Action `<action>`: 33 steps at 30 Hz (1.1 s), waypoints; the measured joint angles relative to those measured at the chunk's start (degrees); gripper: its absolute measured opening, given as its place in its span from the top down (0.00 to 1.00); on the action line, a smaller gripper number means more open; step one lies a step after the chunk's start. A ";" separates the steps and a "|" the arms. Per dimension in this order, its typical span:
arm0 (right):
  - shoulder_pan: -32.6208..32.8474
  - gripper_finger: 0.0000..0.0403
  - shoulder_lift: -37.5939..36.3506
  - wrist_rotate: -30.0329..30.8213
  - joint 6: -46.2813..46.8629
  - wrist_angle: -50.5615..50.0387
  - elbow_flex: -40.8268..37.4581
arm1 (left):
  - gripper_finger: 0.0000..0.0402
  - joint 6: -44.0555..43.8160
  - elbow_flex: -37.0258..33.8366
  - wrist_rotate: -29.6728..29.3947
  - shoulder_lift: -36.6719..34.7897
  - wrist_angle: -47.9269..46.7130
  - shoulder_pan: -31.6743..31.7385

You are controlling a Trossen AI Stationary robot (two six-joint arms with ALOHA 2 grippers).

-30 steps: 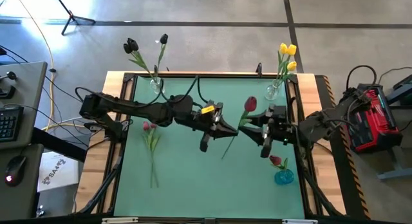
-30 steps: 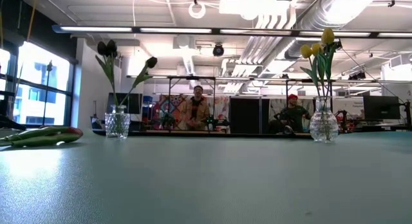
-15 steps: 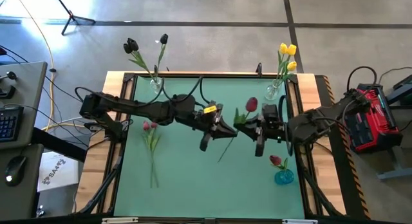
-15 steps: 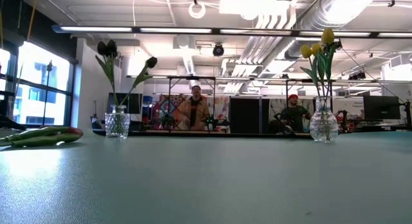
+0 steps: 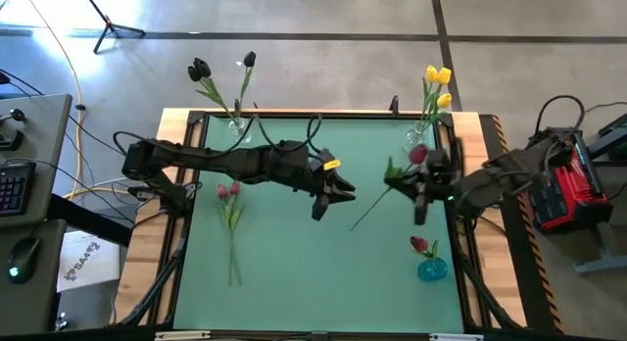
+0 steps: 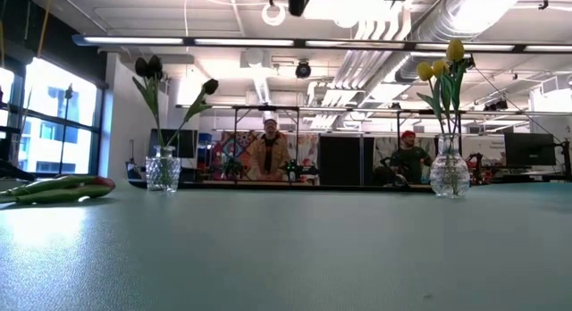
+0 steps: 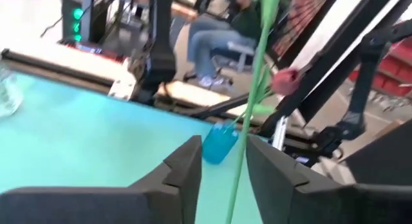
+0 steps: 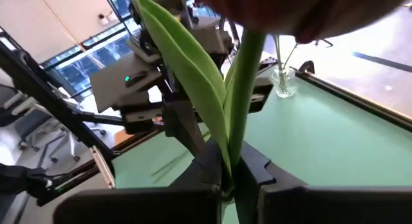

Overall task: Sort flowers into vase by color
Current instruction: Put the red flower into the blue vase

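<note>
High view: the right gripper (image 5: 419, 184) is pinching a red tulip (image 5: 417, 155) by its stem, just beside the clear vase of yellow tulips (image 5: 437, 86) at the green mat's (image 5: 294, 272) far right corner. The tulip's long green stem is slanting from that vase toward the left gripper (image 5: 338, 191) at mid-mat, whose fingers are parting clear of it. A blue vase (image 5: 432, 270) with one red tulip is standing nearer than the yellow-tulip vase; two more red tulips are lying flat near the vase of black tulips (image 5: 201, 70).

Low view: the black tulips (image 6: 152, 71) and yellow tulips (image 6: 447, 65) are standing upright in clear glass vases.

Left wrist view: the green stem (image 7: 251, 108) is passing beyond the spread fingers (image 7: 180, 176), untouched; the blue vase (image 7: 219, 143) is showing beyond.

Right wrist view: the fingers (image 8: 257, 169) are clamping the stem (image 8: 244, 95) and a broad leaf.

"SA4" is showing on the white box at the left of the high view.
</note>
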 joint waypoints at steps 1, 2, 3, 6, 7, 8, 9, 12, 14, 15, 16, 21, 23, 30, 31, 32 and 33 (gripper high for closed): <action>0.24 1.00 -1.23 0.10 0.06 -0.99 0.00 | 0.71 0.02 0.00 0.00 0.00 -1.08 0.16; 0.38 1.00 -2.59 0.08 0.08 -2.42 0.00 | 0.70 0.02 0.00 0.00 0.00 -1.99 0.42; 0.53 1.00 -3.98 -0.26 0.43 -4.34 0.00 | 0.69 0.04 0.00 -0.01 0.00 -2.68 0.60; 0.65 1.00 -8.69 -4.59 4.86 -13.09 0.09 | 0.67 0.51 0.00 -0.64 -0.31 -4.61 0.88; 0.58 1.00 -10.07 -6.29 7.22 -16.86 0.45 | 0.66 0.61 0.00 -1.50 -0.48 -5.08 0.86; 0.58 1.00 -11.30 -7.48 9.86 -20.58 1.04 | 0.66 0.93 0.00 -2.54 -0.89 -6.22 0.86; 0.58 1.00 -12.31 -8.71 12.45 -24.36 1.84 | 0.66 1.45 0.00 -3.48 -1.21 -7.40 0.84; 0.62 1.00 -14.20 -12.74 18.13 -34.38 4.88 | 0.66 2.10 0.04 -6.72 -1.77 -9.76 0.85; 0.62 1.00 -14.50 -15.29 20.29 -39.99 7.13 | 0.66 2.09 -0.62 -7.44 -2.17 -10.63 1.10; 0.62 1.00 -14.45 -16.61 20.99 -42.82 8.24 | 0.66 1.81 -1.08 -7.87 -2.24 -10.32 1.14; 0.62 1.00 -14.22 -17.71 22.01 -45.23 9.04 | 0.66 1.20 -1.69 -8.32 -2.50 -10.24 1.14; 0.62 1.00 -12.31 -23.32 24.07 -49.13 9.06 | 0.66 -2.29 -5.24 -9.82 -3.02 -9.45 1.34; 0.62 1.00 -11.22 -25.72 24.04 -48.92 8.31 | 0.66 -3.69 -5.99 -9.98 -3.02 -8.94 1.14; 4.01 1.00 -6.76 -29.36 24.08 -46.20 7.91 | 0.66 -5.61 -7.91 -10.72 -3.02 -8.94 0.60; 5.18 1.00 -6.36 -27.98 24.11 -45.50 7.91 | 0.66 -5.63 -7.91 -11.00 -3.02 -9.05 0.61; 6.59 1.00 -5.94 -26.15 24.52 -45.24 7.91 | 0.66 -5.63 -7.91 -11.32 -3.02 -9.31 0.64; 8.14 1.00 -5.52 -23.89 25.50 -45.41 7.91 | 0.66 -5.65 -7.91 -11.69 -3.02 -9.63 0.64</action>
